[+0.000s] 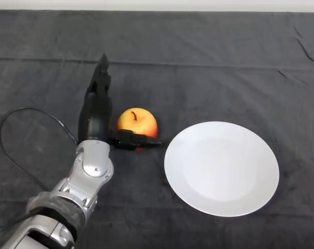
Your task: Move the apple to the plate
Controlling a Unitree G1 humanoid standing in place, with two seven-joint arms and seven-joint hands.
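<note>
Red-yellow apple (137, 122) (stem up) has its lower front hidden by the thumb of the robot hand (96, 116), whose fingers lie released, straight alongside.

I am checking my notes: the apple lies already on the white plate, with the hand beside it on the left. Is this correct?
Not quite. The head view shows the apple on the dark cloth, left of the white plate and not on it. The rest holds: the hand is beside it on the left.
</note>
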